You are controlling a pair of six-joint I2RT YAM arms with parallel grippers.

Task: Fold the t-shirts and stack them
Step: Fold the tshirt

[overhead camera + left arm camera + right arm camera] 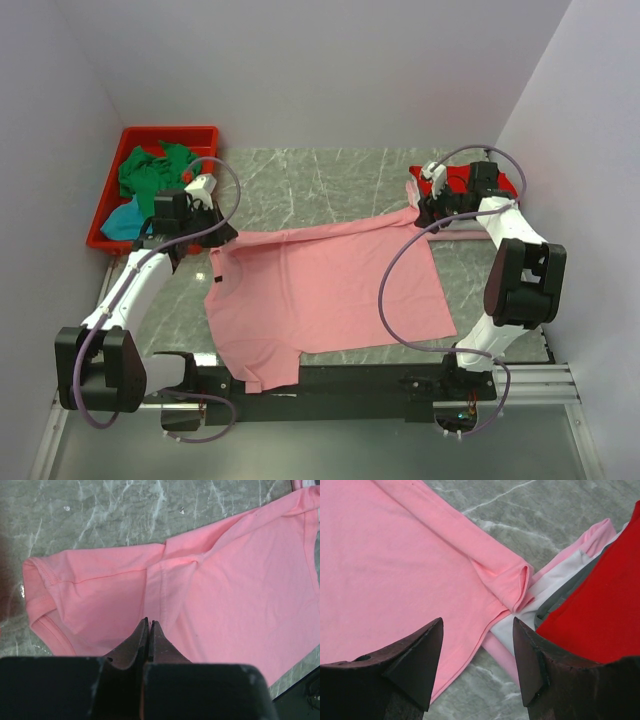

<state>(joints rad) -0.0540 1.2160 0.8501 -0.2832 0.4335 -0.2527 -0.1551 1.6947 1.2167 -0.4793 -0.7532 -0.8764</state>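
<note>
Pink t-shirt (330, 290) spread flat on worktop (300, 180), between both tools, not yet folded. Red t-shirt (455, 183) beside right tool (422, 212). Green t-shirt (150, 172) in bin (170, 131) beyond left tool (218, 236). Most of task looks undone.

Left wrist: left tool (149, 624) jaws together, tips on pink cloth short of sleeve; whether cloth is pinched, cannot tell.

Right wrist: right tool (476, 625) jaws apart, empty. Pink corner just ahead of tips, red t-shirt alongside.

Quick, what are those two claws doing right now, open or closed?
Left claw: closed, pinching the pink t-shirt.
Right claw: open, holding nothing.
</note>
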